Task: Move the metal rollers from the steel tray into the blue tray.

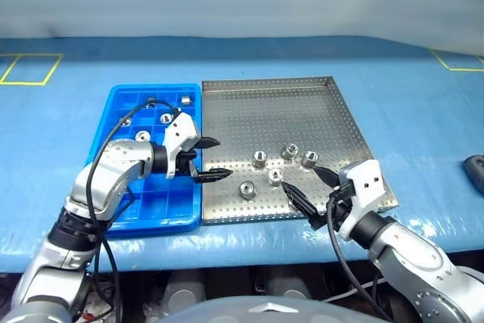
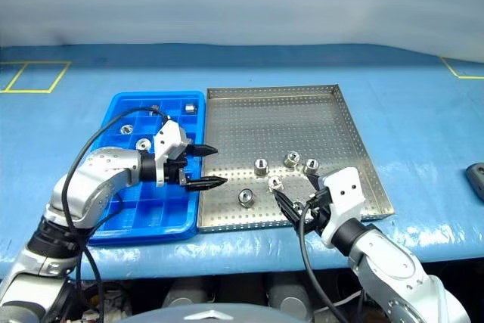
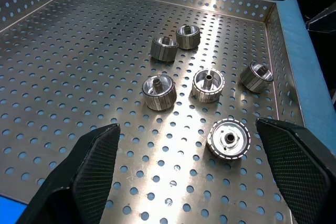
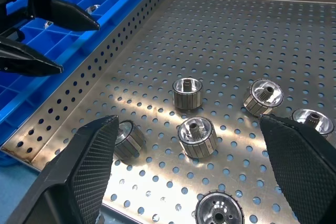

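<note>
In the steel tray (image 1: 302, 111), the right gripper (image 1: 311, 190) partly hides one metal roller (image 2: 298, 207).

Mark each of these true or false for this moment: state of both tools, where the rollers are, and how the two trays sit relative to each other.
1. Both tools are open and hold nothing. True: the left tool and the right tool have spread fingers with no roller between them.
2. The steel tray is bare of rollers. False: six metal rollers lie on its perforated floor.
3. The blue tray already holds some rollers. True: a few sit in compartments at its far end.
4. The blue tray lies on the robot's right of the steel tray. False: it lies on the robot's left, edge to edge with it.
5. The left tool rests inside a blue compartment. False: it points across the trays' shared edge toward the steel tray.
</note>
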Robot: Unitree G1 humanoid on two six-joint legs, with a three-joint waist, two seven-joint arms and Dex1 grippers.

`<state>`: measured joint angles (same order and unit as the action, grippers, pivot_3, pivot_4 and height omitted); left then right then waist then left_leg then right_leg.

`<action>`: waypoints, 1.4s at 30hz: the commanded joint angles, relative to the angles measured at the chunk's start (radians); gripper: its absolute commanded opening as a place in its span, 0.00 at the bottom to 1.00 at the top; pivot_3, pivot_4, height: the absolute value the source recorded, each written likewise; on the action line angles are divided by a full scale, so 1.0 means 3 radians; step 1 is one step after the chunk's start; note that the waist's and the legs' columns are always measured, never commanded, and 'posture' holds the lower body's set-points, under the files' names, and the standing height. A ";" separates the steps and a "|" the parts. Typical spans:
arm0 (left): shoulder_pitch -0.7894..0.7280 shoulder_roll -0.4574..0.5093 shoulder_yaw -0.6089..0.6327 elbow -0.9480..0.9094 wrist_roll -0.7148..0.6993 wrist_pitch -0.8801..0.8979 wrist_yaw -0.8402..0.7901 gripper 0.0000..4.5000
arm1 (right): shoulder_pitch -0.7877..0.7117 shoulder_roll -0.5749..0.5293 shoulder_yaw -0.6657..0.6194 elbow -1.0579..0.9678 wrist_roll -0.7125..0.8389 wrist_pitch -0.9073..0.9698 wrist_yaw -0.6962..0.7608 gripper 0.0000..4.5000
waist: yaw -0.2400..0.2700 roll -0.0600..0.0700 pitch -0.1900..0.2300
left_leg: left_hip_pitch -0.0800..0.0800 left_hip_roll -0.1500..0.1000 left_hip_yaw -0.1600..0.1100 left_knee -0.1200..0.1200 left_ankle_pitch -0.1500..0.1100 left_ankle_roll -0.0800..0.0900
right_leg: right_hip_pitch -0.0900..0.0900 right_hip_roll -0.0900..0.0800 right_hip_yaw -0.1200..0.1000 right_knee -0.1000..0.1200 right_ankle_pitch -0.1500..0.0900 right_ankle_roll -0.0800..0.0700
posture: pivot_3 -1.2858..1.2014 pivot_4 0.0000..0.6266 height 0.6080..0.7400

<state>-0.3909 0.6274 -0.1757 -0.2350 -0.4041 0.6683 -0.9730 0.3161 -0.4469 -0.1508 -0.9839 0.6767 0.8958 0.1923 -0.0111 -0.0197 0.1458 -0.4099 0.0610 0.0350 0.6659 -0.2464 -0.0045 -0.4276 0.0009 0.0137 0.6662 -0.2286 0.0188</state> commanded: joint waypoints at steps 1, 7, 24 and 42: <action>-0.0053 -0.0028 -0.0027 0.0004 -0.0019 -0.0024 -0.0041 1.00 | 0.0056 0.0019 0.0022 -0.0059 -0.0044 -0.0082 -0.0046 1.00 | -0.0003 0.0000 0.0000 | 0.0000 0.0000 0.0000 0.0000 0.0000 0.0000 | 0.0000 0.0000 0.0000 0.0000 0.0000 0.0001 | 0.51 0.24 1.00; -0.0125 -0.0140 -0.0136 0.0064 0.0007 -0.0030 -0.0036 1.00 | 0.0146 0.0062 0.0094 -0.0037 -0.0125 -0.0103 -0.0100 1.00 | -0.0005 0.0000 0.0000 | 0.0000 0.0000 0.0000 0.0000 0.0000 0.0000 | -0.0001 0.0000 0.0000 0.0000 0.0000 0.0001 | 0.51 0.24 1.00; -0.1013 -0.0715 -0.0646 0.1045 0.0668 -0.0174 0.0209 1.00 | 0.0172 0.0088 0.0133 -0.0031 -0.0229 -0.0145 -0.0165 1.00 | -0.0014 -0.0001 0.0000 | -0.0003 -0.0002 0.0000 0.0005 0.0000 0.0002 | 0.0001 0.0003 0.0001 0.0001 0.0004 0.0006 | 0.49 0.24 1.00; -0.1470 -0.1312 -0.0944 0.2623 0.1336 -0.1038 0.0087 1.00 | 0.0210 0.0221 0.0210 -0.0057 -0.0362 -0.0164 -0.0230 1.00 | -0.0055 -0.0001 0.0000 | -0.0005 -0.0002 0.0000 0.0004 0.0000 0.0002 | -0.0001 0.0004 0.0002 0.0000 0.0006 0.0009 | 0.49 0.24 1.00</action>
<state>-0.7964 0.2482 -0.4569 0.5378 -0.0167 0.3971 -0.9401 0.3793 -0.3849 -0.0854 -0.9797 0.5678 0.8713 0.1253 -0.0275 -0.0200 0.1458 -0.4115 0.0604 0.0349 0.6671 -0.2463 -0.0040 -0.4280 0.0021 0.0142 0.6662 -0.2269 0.0216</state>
